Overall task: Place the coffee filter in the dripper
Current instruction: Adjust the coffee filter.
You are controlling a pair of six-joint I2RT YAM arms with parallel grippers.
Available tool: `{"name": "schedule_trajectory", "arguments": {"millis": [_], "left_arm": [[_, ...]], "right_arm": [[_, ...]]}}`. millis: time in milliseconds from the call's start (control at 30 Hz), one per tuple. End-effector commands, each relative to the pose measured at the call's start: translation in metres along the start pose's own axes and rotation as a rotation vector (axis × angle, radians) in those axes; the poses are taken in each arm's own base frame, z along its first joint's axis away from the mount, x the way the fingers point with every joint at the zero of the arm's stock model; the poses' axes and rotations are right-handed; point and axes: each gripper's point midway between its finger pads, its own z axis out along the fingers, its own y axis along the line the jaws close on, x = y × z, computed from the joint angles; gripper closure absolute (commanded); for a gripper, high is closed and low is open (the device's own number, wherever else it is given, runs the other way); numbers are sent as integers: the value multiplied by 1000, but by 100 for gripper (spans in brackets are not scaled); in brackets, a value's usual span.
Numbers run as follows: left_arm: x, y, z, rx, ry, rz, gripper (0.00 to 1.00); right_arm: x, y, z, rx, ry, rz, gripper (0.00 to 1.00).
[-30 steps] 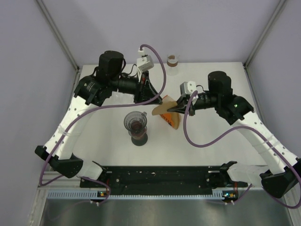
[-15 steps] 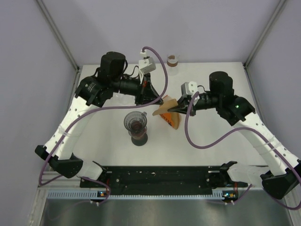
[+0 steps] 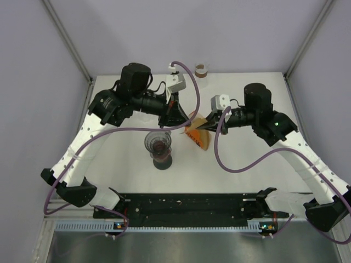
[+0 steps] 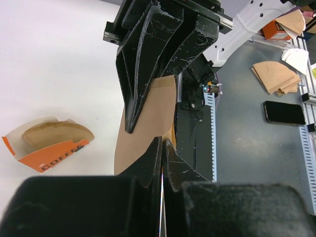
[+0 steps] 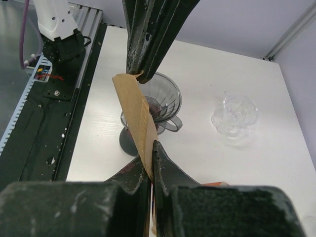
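The coffee filter (image 3: 193, 121) hung in the air above the middle of the white table (image 3: 247, 175), stretched between the two arms and not in the dripper (image 3: 158, 141). The right gripper (image 3: 202, 125) was clenched on one edge of the brown paper; in its wrist view the sheet ran up out of the closed fingers (image 5: 132, 178). The left gripper (image 3: 177, 120) was pinched shut on the opposite edge, and in its own wrist view the paper's lower edge slipped in between the pressed-together fingers (image 4: 148, 170). Seen from above, the dripper stood at about 7 o'clock from the filter, near but apart from it, sitting on a dark base (image 3: 162, 160). An orange box (image 3: 198, 139) with more filters lay on the table at roughly 5 o'clock, just beside the held sheet. A small cup (image 3: 202, 69) stood well apart at 12 o'clock, at the far edge. Off the table, a phone (image 4: 284, 112) and loose filters (image 4: 274, 77) lay on a grey bench.
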Motion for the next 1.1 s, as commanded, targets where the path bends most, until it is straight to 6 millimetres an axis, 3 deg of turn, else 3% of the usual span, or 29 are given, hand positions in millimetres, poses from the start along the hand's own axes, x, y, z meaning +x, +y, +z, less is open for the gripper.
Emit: {"name": "schedule_trajectory", "arguments": {"millis": [0, 133, 533, 833, 1067], "left_arm": [[-7, -4, -1, -29, -3, 30, 97], [-6, 4, 0, -82, 9, 21, 96], [-11, -11, -1, -60, 10, 18, 75], [-11, 0, -1, -129, 31, 37, 83], [-18, 8, -15, -171, 23, 76, 81]], "right_arm": [[-12, 2, -3, 9, -24, -34, 100], [-13, 2, -3, 8, -26, -33, 100], [-11, 0, -3, 19, -18, -29, 100], [-11, 0, -3, 20, -19, -27, 100], [-12, 1, -3, 17, -19, -26, 100]]}}
